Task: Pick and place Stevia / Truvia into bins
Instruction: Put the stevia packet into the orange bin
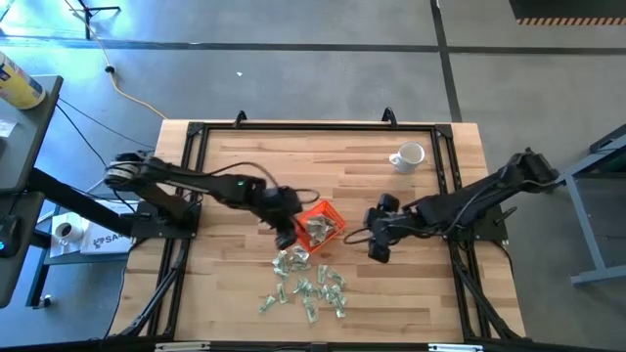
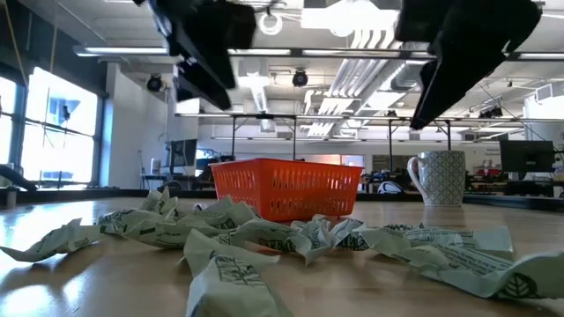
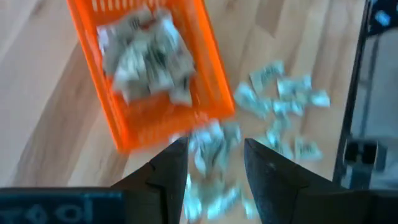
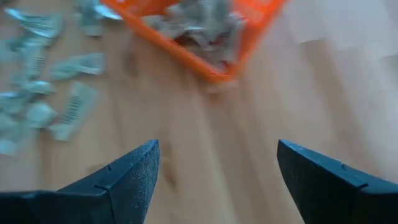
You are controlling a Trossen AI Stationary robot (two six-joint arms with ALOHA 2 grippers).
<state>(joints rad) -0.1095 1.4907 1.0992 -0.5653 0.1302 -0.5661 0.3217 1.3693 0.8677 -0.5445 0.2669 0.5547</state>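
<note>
The orange tray [image 1: 311, 207] sits mid-table with a heap of pale green and white sachets [image 3: 146, 53] inside it. Many more sachets [image 1: 308, 284] lie loose on the wood between the tray and the table's near edge. My left gripper [image 3: 216, 149] hovers open above the tray's near-left corner and the nearest loose sachets, with nothing between its fingers. To the tray's right, my right gripper [image 4: 217, 162] hangs wide open over bare wood, holding nothing. In the low view the tray [image 2: 286, 189] stands behind the crumpled sachets [image 2: 291, 238].
A white mug [image 1: 409, 156] stands at the table's far right, well behind the right arm. A black frame [image 1: 196, 132] runs around the tabletop. Bare wood lies to the left of the tray and to the right of the loose sachets.
</note>
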